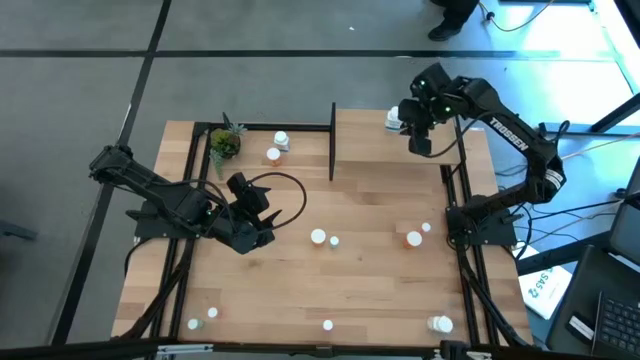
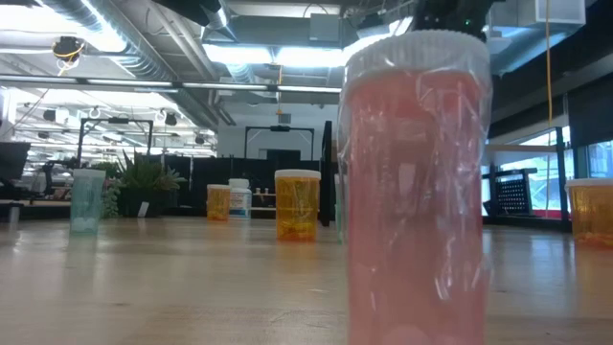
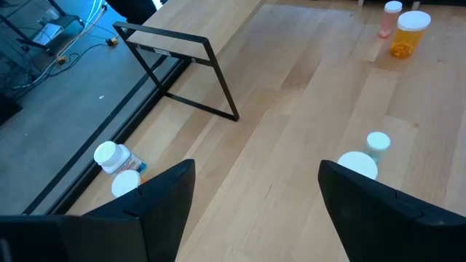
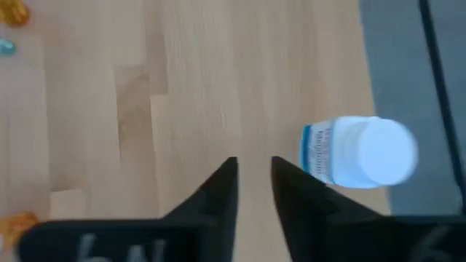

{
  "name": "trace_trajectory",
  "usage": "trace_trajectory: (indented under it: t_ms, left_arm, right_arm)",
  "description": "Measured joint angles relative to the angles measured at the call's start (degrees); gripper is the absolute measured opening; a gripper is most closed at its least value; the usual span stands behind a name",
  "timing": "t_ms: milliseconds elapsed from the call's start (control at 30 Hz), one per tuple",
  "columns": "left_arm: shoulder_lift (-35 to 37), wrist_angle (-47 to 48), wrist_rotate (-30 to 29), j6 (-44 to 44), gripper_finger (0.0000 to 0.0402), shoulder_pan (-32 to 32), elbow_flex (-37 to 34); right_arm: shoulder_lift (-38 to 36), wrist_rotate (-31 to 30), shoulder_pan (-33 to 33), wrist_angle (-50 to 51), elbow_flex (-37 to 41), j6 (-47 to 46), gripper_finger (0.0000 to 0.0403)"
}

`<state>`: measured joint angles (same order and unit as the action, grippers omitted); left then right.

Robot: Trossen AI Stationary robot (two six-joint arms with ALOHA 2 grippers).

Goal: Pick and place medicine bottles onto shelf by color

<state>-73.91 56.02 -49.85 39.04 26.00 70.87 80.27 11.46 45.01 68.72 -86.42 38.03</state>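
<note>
The shelf (image 1: 370,140) is a light-wood board on a black frame at the table's far right. A white bottle (image 1: 393,120) stands on it near its far edge, and it shows in the right wrist view (image 4: 360,153). My right gripper (image 1: 418,142) hovers over the shelf just beside this bottle, its fingers (image 4: 253,182) nearly together and empty. My left gripper (image 1: 258,228) is open and empty over the table's left middle (image 3: 255,189). Ahead of it stand a white-capped bottle (image 1: 318,237) and a small green one (image 1: 334,241). An orange bottle (image 1: 413,238) and a pink one (image 1: 426,228) stand farther right.
A small potted plant (image 1: 225,143) stands at the far left, with a white bottle (image 1: 281,140) and an orange one (image 1: 272,154) beside it. More bottles stand along the near edge (image 1: 328,324), (image 1: 440,323), (image 1: 193,323). The shelf's black end frame (image 1: 333,140) stands upright.
</note>
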Motion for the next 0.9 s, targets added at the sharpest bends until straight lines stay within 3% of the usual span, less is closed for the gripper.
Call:
trace_trajectory:
  t_ms: [200, 467, 900]
  left_arm:
    - [0.0, 0.0, 0.0, 0.0, 0.0286, 0.0, 0.0]
    - [0.0, 0.0, 0.0, 0.0, 0.0286, 0.0, 0.0]
    - [0.0, 0.0, 0.0, 0.0, 0.0286, 0.0, 0.0]
  right_arm:
    - [0.0, 0.2, 0.1, -5.6, 6.8, 0.1, 0.0007]
    - [0.1, -7.1, 0.2, -15.0, 13.3, 0.2, 0.0005]
    - [0.1, -11.4, 0.2, -18.6, 14.7, 0.0, 0.0009]
